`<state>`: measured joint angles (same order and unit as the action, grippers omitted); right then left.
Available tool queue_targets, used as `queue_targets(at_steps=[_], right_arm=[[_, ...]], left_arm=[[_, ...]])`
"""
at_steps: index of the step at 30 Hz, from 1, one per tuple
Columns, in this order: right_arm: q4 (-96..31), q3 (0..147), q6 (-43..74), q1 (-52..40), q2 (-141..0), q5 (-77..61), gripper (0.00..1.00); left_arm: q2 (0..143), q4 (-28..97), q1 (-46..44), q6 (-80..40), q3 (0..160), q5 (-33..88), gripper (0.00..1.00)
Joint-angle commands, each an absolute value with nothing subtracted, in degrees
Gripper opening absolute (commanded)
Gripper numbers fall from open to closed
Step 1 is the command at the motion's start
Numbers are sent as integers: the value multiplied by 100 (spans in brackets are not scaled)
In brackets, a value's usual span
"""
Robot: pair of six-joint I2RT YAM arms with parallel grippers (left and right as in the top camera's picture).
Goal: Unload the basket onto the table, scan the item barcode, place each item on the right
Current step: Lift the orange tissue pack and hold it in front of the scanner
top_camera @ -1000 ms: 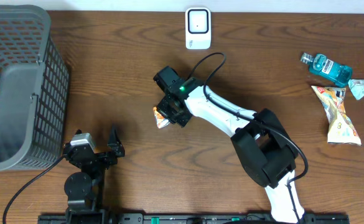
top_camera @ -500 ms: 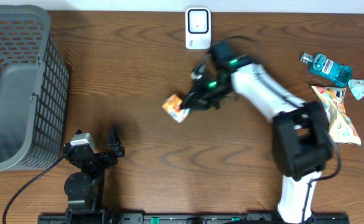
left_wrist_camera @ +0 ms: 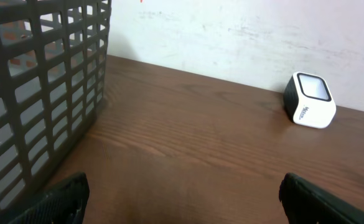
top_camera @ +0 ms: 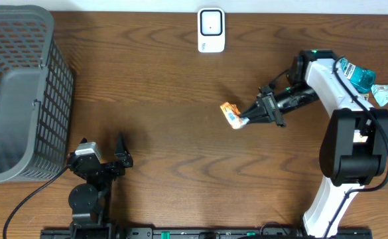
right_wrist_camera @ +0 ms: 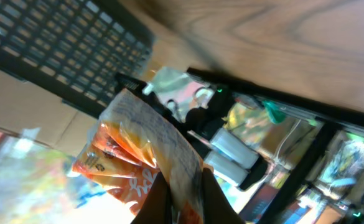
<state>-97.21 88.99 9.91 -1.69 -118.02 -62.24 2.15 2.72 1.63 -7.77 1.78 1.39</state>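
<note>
Packet [top_camera: 231, 114], crinkled glossy orange film, pinched in the right jaws.

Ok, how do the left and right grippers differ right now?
The left gripper stands wide open and empty; the right gripper is shut on the orange packet. The left gripper sits at the near edge of the table, close to the basket; the right gripper reaches out over the middle, nearer the scanner. Shared: both are dark two-finger grippers, and neither touches the scanner.
</note>
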Motion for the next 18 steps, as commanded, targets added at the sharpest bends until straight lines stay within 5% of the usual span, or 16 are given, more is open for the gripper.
queue_targets(at_steps=[1, 13, 18], right_arm=[[-9754, 8875, -36, -137, -11727, -5673, 1], [-9738, 8875, -174, -676, -11688, -4766, 2], [-8169, 8875, 274, -1120, -11681, -3940, 1]], left_arm=[[211, 395, 176, -825, 23, 106, 98], [211, 395, 176, -825, 23, 106, 98], [211, 395, 176, -825, 23, 106, 98]])
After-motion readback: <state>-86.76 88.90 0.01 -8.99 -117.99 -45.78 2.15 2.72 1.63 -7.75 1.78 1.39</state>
